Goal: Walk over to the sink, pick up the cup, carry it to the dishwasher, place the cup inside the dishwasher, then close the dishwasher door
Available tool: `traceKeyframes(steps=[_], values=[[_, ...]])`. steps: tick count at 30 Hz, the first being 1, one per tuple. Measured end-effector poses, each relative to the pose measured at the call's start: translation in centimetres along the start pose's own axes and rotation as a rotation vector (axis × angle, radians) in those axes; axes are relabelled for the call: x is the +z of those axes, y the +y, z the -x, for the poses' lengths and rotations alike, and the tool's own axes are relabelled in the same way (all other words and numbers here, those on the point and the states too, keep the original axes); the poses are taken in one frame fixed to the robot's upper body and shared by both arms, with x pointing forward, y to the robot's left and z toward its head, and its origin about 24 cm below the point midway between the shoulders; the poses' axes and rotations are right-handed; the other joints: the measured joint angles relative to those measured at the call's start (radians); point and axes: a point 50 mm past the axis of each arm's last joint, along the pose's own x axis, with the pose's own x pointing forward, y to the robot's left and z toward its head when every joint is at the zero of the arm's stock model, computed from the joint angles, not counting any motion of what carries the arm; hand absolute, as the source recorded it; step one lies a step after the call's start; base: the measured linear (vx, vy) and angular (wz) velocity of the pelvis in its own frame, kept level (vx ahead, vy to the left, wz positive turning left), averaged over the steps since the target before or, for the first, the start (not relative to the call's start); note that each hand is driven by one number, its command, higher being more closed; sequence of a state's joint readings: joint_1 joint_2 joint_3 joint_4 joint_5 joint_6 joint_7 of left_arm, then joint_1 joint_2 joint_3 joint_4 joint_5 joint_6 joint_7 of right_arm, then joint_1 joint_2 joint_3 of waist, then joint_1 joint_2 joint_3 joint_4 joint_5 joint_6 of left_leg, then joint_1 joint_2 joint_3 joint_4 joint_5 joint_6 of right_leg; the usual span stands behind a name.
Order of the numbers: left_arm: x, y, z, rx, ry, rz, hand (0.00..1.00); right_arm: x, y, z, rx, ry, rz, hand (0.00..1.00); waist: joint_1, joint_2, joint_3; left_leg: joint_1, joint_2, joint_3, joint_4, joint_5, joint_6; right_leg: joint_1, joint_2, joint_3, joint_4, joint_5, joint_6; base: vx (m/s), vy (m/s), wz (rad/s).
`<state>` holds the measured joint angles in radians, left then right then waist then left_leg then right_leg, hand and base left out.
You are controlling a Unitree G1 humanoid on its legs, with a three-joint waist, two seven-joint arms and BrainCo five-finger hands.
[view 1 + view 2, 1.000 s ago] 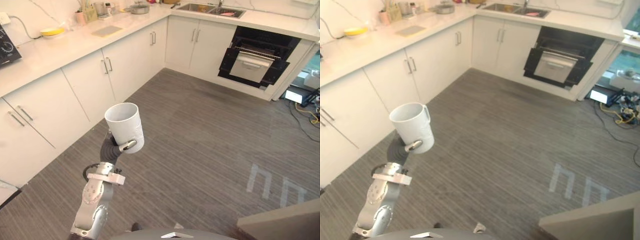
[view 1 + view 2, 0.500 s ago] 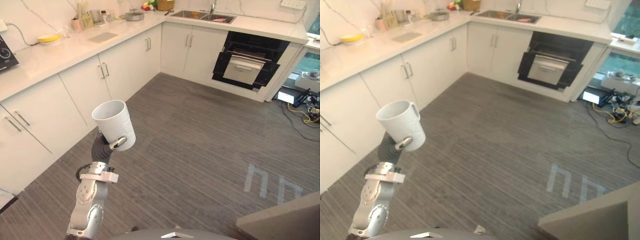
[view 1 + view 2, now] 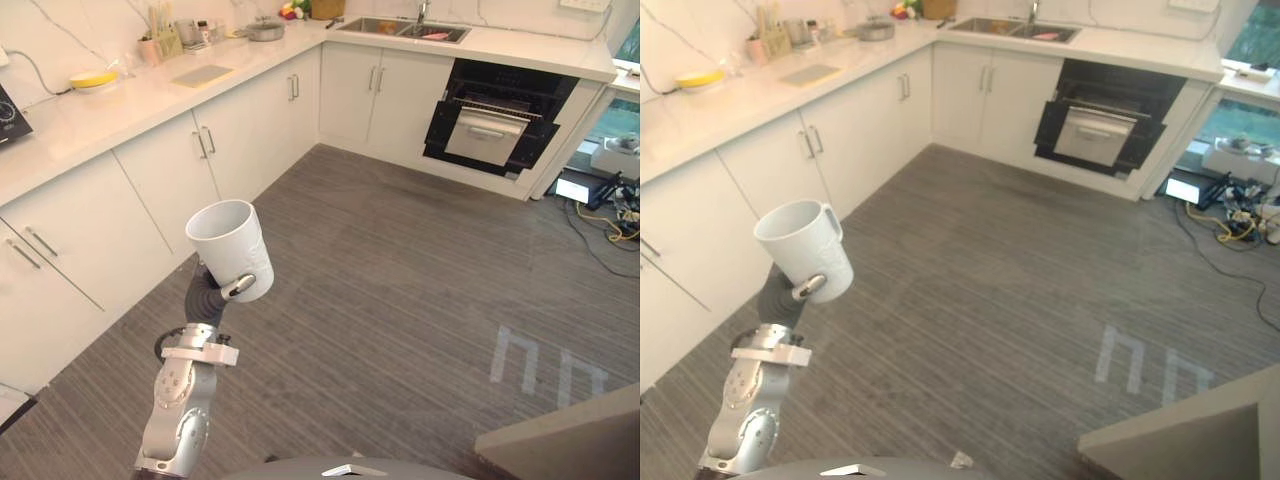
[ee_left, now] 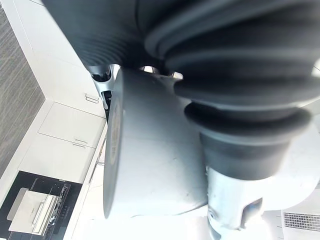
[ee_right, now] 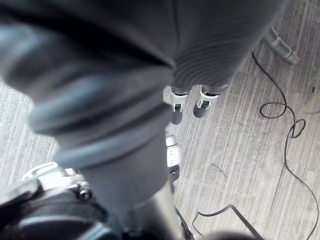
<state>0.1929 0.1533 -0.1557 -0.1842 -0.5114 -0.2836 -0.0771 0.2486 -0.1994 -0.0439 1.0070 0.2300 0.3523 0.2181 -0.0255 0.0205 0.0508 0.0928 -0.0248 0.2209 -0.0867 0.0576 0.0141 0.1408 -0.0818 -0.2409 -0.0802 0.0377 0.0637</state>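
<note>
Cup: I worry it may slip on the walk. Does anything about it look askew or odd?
The white cup leans a little off upright, mouth up, the left hand curled round its lower part. No crack or spill shows. Across the room the dishwasher stands open.

Left robot hand aloft, curled
</note>
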Motion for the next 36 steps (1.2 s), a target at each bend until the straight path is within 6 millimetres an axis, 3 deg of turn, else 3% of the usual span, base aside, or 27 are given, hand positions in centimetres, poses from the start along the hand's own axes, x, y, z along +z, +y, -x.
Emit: traceKeyframes(steps=[4,5,6,9,12,13,15,16,18,20,23,26,28,29,30,32,33,34,36], values=[[-0.1,0.0,0.0,0.004,0.002,0.014,1.0,0.0,0.0,0.0,-0.001,-0.001,-0.004,0.0,0.004,0.001,0.004,-0.017,0.014,0.022,0.066,-0.047,-0.008,-0.012,-0.001,0.018,0.035,-0.022,-0.008,-0.01,-0.012,-0.14],[-0.2,-0.1,0.1,0.009,0.003,0.021,1.0,0.0,-0.1,0.0,-0.002,-0.002,-0.006,0.0,0.011,0.005,0.005,-0.055,0.03,0.033,0.16,-0.101,-0.014,-0.028,0.001,0.033,0.065,-0.042,-0.005,-0.05,-0.036,-0.35],[-0.3,-0.2,0.3,0.015,0.006,0.033,1.0,0.2,-0.3,0.1,-0.003,-0.007,-0.009,0.0,0.016,0.027,0.012,-0.113,0.067,0.045,0.29,-0.176,-0.023,-0.041,0.014,0.044,0.113,-0.069,-0.009,-0.04,-0.041,-0.38],[-0.6,-0.3,0.9,0.017,0.02,0.05,1.0,0.3,-0.6,0.2,0.008,-0.01,-0.006,0.0,0.015,0.052,0.025,-0.154,0.131,0.054,0.456,-0.266,-0.038,-0.058,0.038,0.067,0.196,-0.121,-0.02,0.01,-0.026,-0.24],[-0.5,-0.3,0.8,-0.008,0.012,0.049,1.0,0.5,-0.6,0.2,0.01,-0.021,-0.005,0.0,0.017,0.045,0.032,-0.161,0.14,0.051,0.482,-0.264,-0.04,-0.071,0.032,0.067,0.241,-0.154,-0.027,0.04,-0.013,0.06],[-0.4,-0.2,0.7,-0.01,0.003,0.051,1.0,0.8,-0.5,0.2,0.012,-0.027,-0.003,0.0,0.022,0.042,0.05,-0.193,0.144,0.052,0.544,-0.258,-0.065,-0.063,0.022,0.07,0.237,-0.155,-0.029,0.03,0.008,0.09],[-0.3,-0.1,0.8,-0.003,-0.01,0.059,1.0,1.1,-0.4,0.2,0.013,-0.035,-0.002,0.0,0.027,0.032,0.08,-0.233,0.126,0.034,0.513,-0.273,-0.063,-0.035,-0.012,0.065,0.227,-0.161,-0.021,0.03,0.036,0.1],[-0.3,-0.1,0.8,0.0,-0.012,0.063,1.0,1.1,-0.4,0.2,0.012,-0.034,-0.002,0.0,0.03,0.032,0.081,-0.242,0.117,0.014,0.471,-0.255,-0.067,-0.031,-0.021,0.064,0.224,-0.163,-0.017,0.06,0.095,0.07],[-0.2,-0.2,1.6,0.013,-0.014,0.077,1.0,0.7,-0.7,0.3,0.005,-0.021,0.005,0.0,0.047,0.04,0.082,-0.242,0.101,-0.073,0.339,-0.12,-0.11,0.012,-0.026,0.093,0.179,-0.169,-0.008,0.17,0.174,-0.16],[-0.3,-0.1,1.9,0.025,-0.01,0.079,1.0,0.6,-0.8,0.3,-0.003,-0.018,0.007,0.0,0.073,0.045,0.08,-0.234,0.076,-0.088,0.368,-0.129,-0.086,0.027,-0.023,0.136,0.18,-0.172,0.014,0.28,0.231,-0.32],[-0.2,0.4,2.0,0.038,-0.005,0.069,1.0,0.1,-0.2,0.0,0.004,-0.008,-0.019,0.0,0.073,0.021,0.075,-0.256,0.048,-0.076,0.49,-0.197,-0.008,0.026,-0.059,0.175,0.223,-0.222,0.05,0.27,0.223,-0.15],[-0.2,0.2,1.7,0.017,0.005,0.07,1.0,-0.9,-0.5,0.0,-0.022,0.02,-0.036,0.0,0.074,0.002,0.024,-0.256,0.009,-0.047,0.538,-0.279,0.025,0.029,-0.107,0.182,0.279,-0.271,0.084,0.31,0.177,-0.15],[-0.2,0.1,1.3,0.002,0.014,0.066,1.0,-1.0,-0.1,-0.1,-0.016,-0.003,-0.084,0.0,0.072,0.002,0.014,-0.224,0.005,-0.03,0.527,-0.309,0.056,-0.073,-0.115,0.188,0.612,-0.318,0.097,0.27,0.115,-0.11],[-0.1,0.2,1.3,-0.012,0.026,0.053,1.0,-1.1,0.2,-0.2,-0.009,-0.013,-0.126,0.0,0.069,-0.014,0.012,-0.179,-0.014,-0.028,0.513,-0.326,0.067,-0.127,-0.13,0.173,0.834,-0.252,0.104,0.32,0.108,-0.11],[-0.2,0.0,1.4,-0.038,0.043,0.049,1.0,-1.2,0.4,-0.3,-0.005,-0.011,-0.135,0.0,0.065,-0.032,0.008,-0.129,-0.038,-0.026,0.475,-0.334,0.066,-0.152,-0.172,0.136,0.921,-0.184,0.089,0.34,0.098,-0.08],[-0.4,-0.4,1.4,-0.064,0.057,0.047,1.0,-1.1,0.0,-0.2,-0.017,-0.028,-0.135,0.0,0.055,-0.015,-0.003,-0.066,-0.05,-0.031,0.403,-0.327,0.076,-0.213,-0.197,0.118,1.031,-0.075,0.02,0.36,0.073,-0.01],[-0.3,-0.8,1.2,-0.076,0.052,0.044,1.0,-0.7,0.2,-0.2,-0.012,-0.049,-0.135,0.0,0.044,-0.017,-0.005,-0.019,-0.054,-0.038,0.353,-0.317,0.092,-0.264,-0.197,0.11,1.104,-0.125,-0.01,0.46,0.041,0.14],[-0.2,-1.1,1.0,-0.076,0.048,0.047,1.0,-0.5,0.4,-0.3,-0.005,-0.072,-0.161,0.0,0.025,-0.012,-0.002,0.015,-0.055,-0.057,0.316,-0.31,0.085,-0.316,-0.183,0.075,1.136,-0.207,-0.017,0.35,-0.017,0.21],[-0.1,-1.6,0.3,-0.09,0.04,0.053,1.0,-0.1,0.8,-0.3,0.007,-0.112,-0.197,0.0,-0.003,-0.011,0.01,0.08,-0.039,-0.079,0.26,-0.302,0.076,-0.388,-0.141,0.029,1.11,-0.296,-0.032,0.07,-0.154,0.42]])
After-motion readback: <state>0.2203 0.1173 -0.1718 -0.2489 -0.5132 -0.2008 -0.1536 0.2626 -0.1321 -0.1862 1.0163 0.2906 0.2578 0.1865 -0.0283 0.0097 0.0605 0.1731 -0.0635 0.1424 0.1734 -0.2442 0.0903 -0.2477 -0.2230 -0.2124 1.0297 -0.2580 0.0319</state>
